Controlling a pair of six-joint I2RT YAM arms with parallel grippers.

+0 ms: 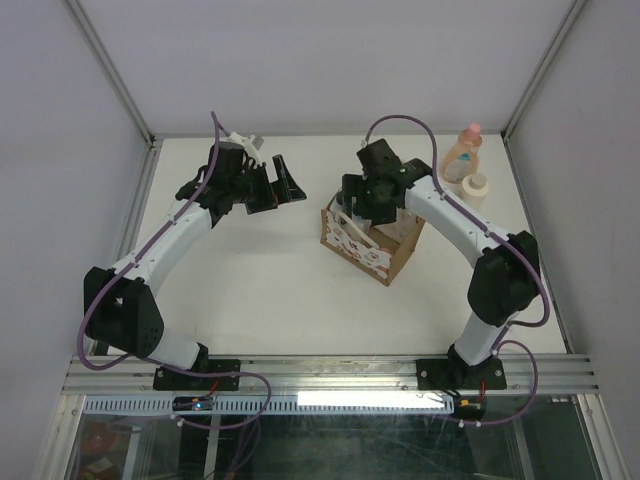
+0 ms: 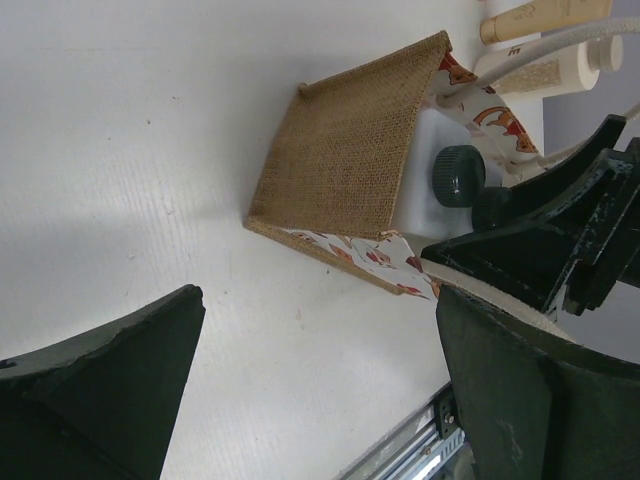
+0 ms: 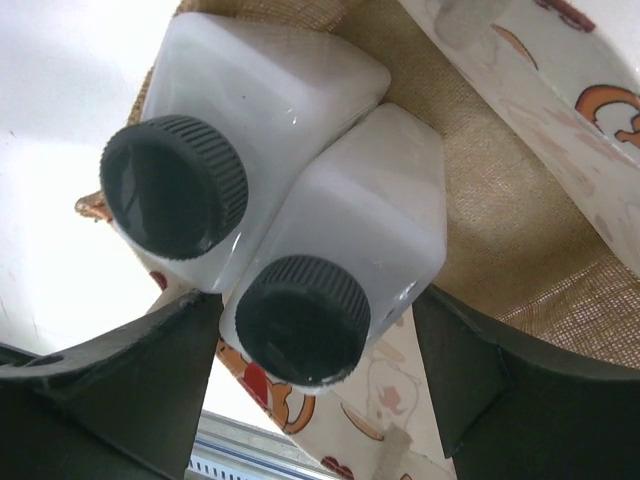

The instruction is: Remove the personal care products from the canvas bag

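You are about halfway through, as far as these views show. The peach-orange bottle (image 1: 462, 152) and the cream bottle (image 1: 476, 188) with the round lid stand on the table (image 1: 260, 290), beyond the canvas bag (image 1: 368, 243) and off to its right, well apart from it. Two products are left inside the bag.

The right wrist view looks down into the bag's mouth. An upper white bottle (image 3: 265, 85) and a lower white bottle (image 3: 385, 190) sit pressed side by side against the burlap lining. Each has a ribbed dark cap. Both caps point up out of the bag toward the camera, so each bottle's long axis runs roughly upright from the bag floor to its mouth, leaning a little.

The right gripper (image 3: 315, 305) hangs directly over the bag. Its fingers are spread wide, one on either side of the lower white bottle's cap, and they hold nothing. My judgement is that this bottle is the next one to lift.

The left gripper (image 1: 275, 187) hovers to the left of the bag, apart from it. Its fingers are also spread wide and empty.

The bag stands upright with its mouth open. Its patterned side faces the arm bases, and its long side runs on a diagonal across the table. A cream rope handle (image 2: 545, 42) loops over the far side of the mouth and could catch a bottle as it is lifted out.
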